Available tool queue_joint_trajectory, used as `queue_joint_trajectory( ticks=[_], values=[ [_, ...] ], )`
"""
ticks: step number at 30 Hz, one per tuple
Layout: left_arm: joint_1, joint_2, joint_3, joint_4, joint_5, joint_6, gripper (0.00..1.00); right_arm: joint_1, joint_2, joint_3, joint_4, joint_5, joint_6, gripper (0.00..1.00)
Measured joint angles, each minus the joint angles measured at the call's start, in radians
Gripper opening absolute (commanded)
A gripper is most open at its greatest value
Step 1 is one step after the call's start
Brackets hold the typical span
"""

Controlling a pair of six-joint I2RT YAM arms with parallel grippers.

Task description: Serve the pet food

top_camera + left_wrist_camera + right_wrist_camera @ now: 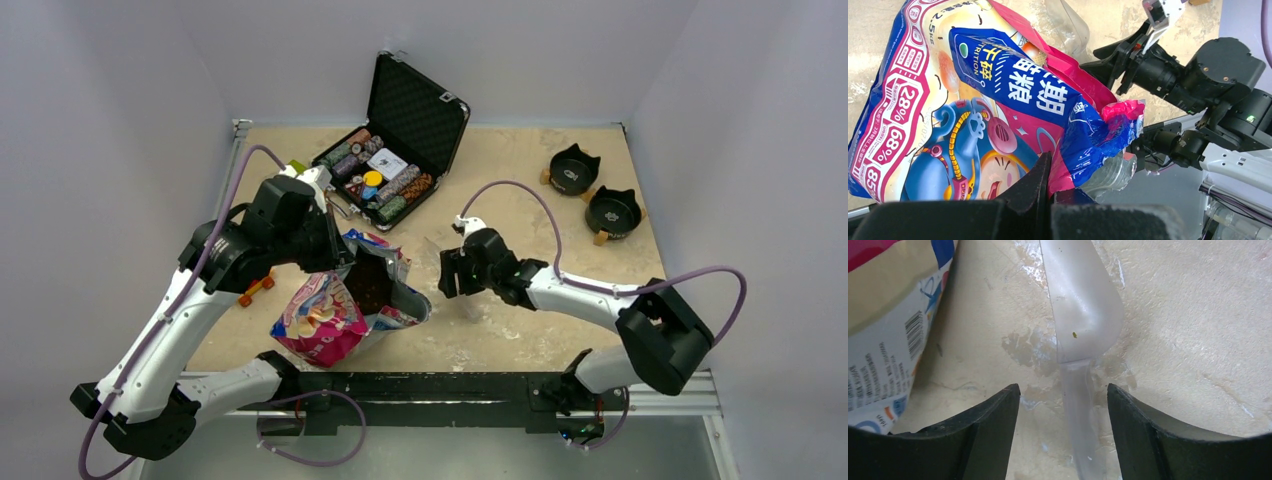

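We see the left gripper [1050,192] clamped tight on the rim of the bag [325,320], holding its mouth agape with the kibble [370,283] exposed inside. Just right of the bag, the right gripper [1063,392] hangs with jaws wide and empty over a clear scoop [1085,310] lying flat on the table [1188,340]. The scoop's handle runs between the fingers, touching neither.

We judge the pinch on the rim the weak point: should the glossy film slip, the bag could slump and spill. The slim, slick handle could also skid if the jaws close off-centre.

The kibble sits just below the left gripper, and near the right one, on its bag side.
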Motion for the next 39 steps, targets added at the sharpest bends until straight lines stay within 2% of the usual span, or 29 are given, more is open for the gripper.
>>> queue_joint_trajectory(
  ticks=[13, 27, 29, 31, 33, 35, 39],
  values=[
    [0.0, 0.031, 0.032, -0.03, 0.007, 0.017, 0.0, 0.186, 0.116, -0.062, 0.16, 0.312, 0.027, 0.67],
    [0.0, 0.079, 0.077, -0.07, 0.033, 0.072, 0.0, 0.327, 0.23, -0.148, 0.426, 0.667, 0.153, 0.55],
    [0.0, 0.086, 0.085, -0.076, 0.033, 0.081, 0.0, 0.357, 0.257, -0.159, 0.474, 0.74, 0.177, 0.48],
    [0.0, 0.091, 0.087, -0.079, 0.035, 0.089, 0.0, 0.382, 0.285, -0.163, 0.505, 0.798, 0.198, 0.36],
    [0.0, 0.096, 0.09, -0.08, 0.039, 0.099, 0.0, 0.407, 0.32, -0.162, 0.533, 0.858, 0.225, 0.22],
    [0.0, 0.1, 0.091, -0.082, 0.041, 0.107, 0.0, 0.423, 0.356, -0.149, 0.536, 0.908, 0.264, 0.0],
    [0.0, 0.099, 0.091, -0.082, 0.039, 0.117, 0.0, 0.452, 0.418, -0.06, 0.446, 0.996, 0.373, 0.0]
  ],
)
